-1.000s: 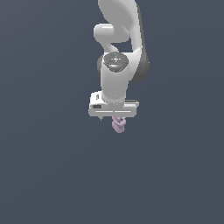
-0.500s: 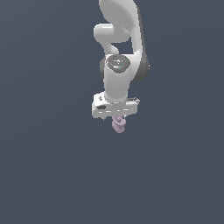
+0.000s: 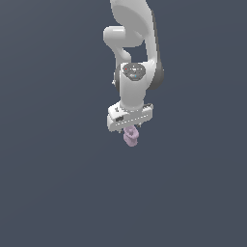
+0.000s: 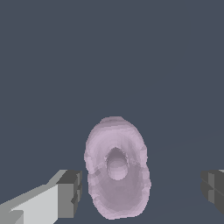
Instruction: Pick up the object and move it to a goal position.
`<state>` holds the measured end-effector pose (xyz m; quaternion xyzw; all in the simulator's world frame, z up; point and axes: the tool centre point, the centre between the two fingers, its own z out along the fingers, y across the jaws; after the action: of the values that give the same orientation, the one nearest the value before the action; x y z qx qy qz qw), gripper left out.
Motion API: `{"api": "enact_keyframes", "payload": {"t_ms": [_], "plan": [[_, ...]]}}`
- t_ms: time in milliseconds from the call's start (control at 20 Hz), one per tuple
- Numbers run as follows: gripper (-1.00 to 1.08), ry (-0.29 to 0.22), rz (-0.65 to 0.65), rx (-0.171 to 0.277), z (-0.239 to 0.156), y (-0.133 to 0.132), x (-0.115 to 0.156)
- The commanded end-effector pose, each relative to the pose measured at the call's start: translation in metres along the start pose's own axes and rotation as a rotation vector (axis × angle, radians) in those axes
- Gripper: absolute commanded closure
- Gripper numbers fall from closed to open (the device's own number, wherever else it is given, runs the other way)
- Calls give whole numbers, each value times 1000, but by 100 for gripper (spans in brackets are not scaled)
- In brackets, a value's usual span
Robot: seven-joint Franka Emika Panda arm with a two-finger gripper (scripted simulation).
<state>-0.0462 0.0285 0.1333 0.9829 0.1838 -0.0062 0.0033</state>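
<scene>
The object (image 3: 130,137) is a small pale lilac-pink knobbly lump with a hollow in its middle, sitting directly under the white hand of the arm. My gripper (image 3: 129,130) hovers right over it, pointing down. In the wrist view the object (image 4: 117,168) lies between the two dark fingertips of my gripper (image 4: 142,189). One fingertip (image 4: 70,192) is close beside the lump, with a thin gap showing. The other fingertip (image 4: 213,186) stands well clear of it. The jaws are spread wide and grip nothing.
A plain dark blue-grey surface (image 3: 58,193) fills both views all around. The white arm (image 3: 132,43) rises above the gripper toward the top of the exterior view.
The hand has twisted slightly about its own axis and shifted a little to the right. The object sits in the same place beneath it.
</scene>
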Motion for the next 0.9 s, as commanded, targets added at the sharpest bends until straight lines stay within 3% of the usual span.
{"api": "enact_keyframes", "payload": {"t_ms": [0, 350, 850], "plan": [[-92, 5, -47, 1, 4, -5, -4], [-92, 13, -116, 3, 10, -13, -10], [-92, 13, -120, 4, 22, -14, -11]]}}
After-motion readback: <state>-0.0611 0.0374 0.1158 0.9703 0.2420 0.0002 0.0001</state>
